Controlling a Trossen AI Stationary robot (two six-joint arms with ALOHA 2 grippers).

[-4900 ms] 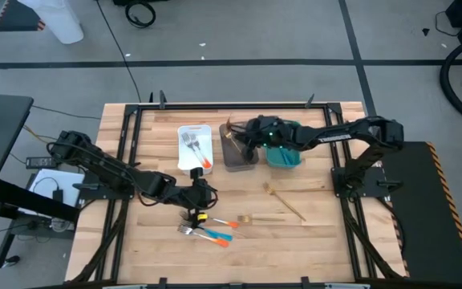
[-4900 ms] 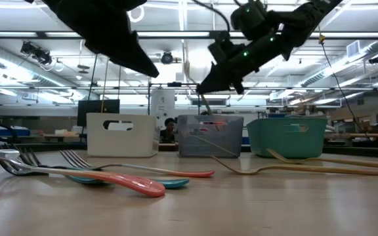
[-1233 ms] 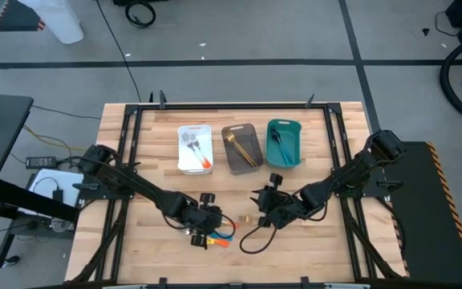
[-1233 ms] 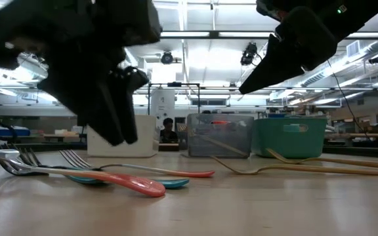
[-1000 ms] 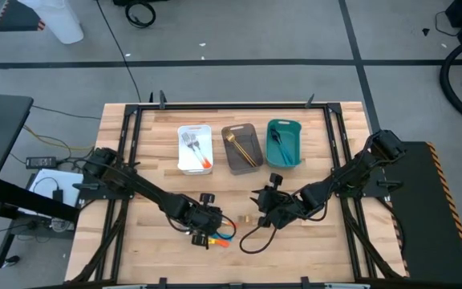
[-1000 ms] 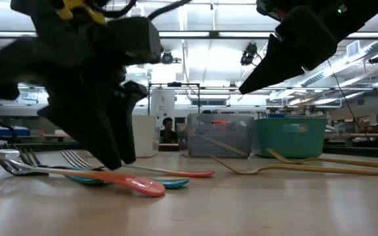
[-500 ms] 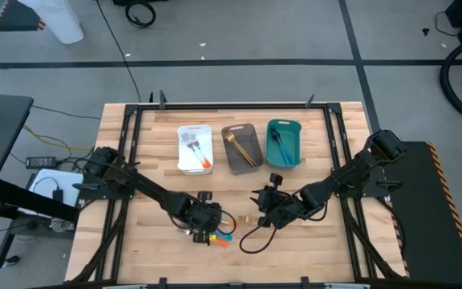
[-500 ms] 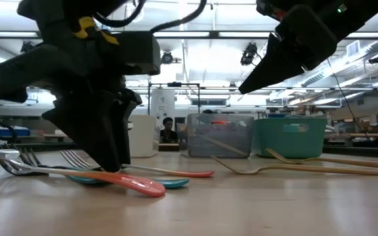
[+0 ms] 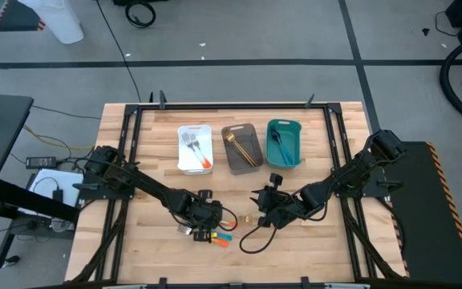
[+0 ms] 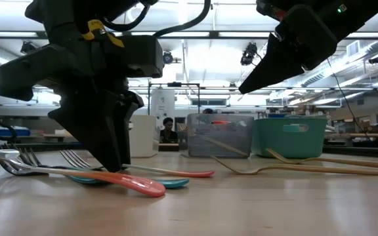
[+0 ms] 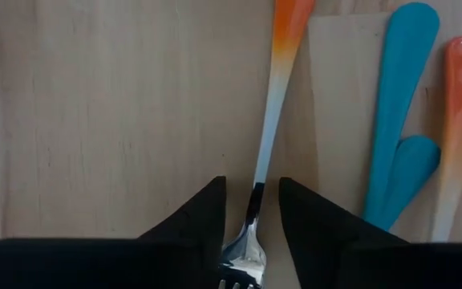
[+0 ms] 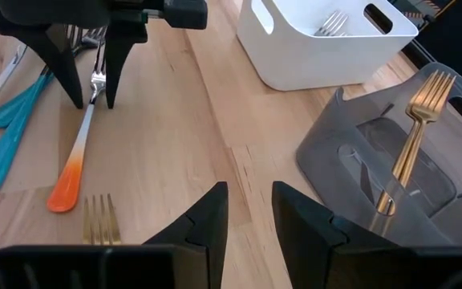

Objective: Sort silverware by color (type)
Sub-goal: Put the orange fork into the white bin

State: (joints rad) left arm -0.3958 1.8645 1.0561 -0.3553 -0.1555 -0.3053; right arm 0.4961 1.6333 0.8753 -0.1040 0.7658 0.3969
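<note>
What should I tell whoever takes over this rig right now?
Left end effector: down at the table, fingers open astride the orange-handled metal fork, not closed yet.
Right end effector: open, holding nothing, hovering mid-table.
Done: white rectangular bin holds orange-handled pieces, grey rectangular bin gold ones, teal rectangular bin teal ones.
Left: that fork, the teal-handled pieces and another orange-handled piece beside it, a slim gold fork below the right end effector, and more gold pieces on the table.
</note>
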